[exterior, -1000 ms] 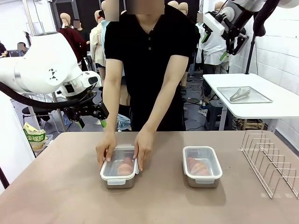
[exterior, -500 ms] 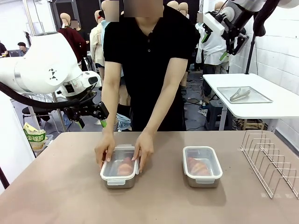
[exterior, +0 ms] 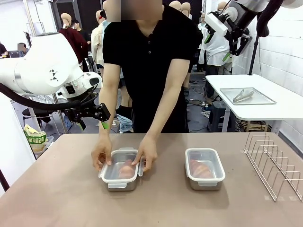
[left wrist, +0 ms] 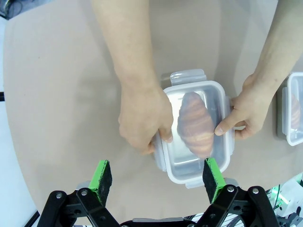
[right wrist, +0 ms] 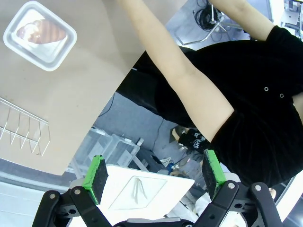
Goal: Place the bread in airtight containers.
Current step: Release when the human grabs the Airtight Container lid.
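Note:
Two steel airtight containers stand on the brown table. The left container (exterior: 120,170) (left wrist: 196,130) holds one bread roll (exterior: 125,169) (left wrist: 195,123) under its clear lid, and the person's hands grip the lid on both sides. The right container (exterior: 204,168) (right wrist: 40,35) is lidded, with bread (exterior: 201,169) (right wrist: 40,30) inside. My left gripper (exterior: 93,124) (left wrist: 158,177) hangs open above the table's far left edge, looking down on the left container. My right gripper (exterior: 217,47) (right wrist: 154,175) is open, raised high at the back right.
A wire rack (exterior: 274,163) stands at the table's right edge. Behind it, a white side table carries a metal tray (exterior: 246,96) with tongs. A green snack bag (exterior: 35,139) sits off the table's left side. The person stands at the far edge.
The person's hands have shifted a little to the left and toward me along the left container's lid, while the container has stayed in place. Both arms have stayed still.

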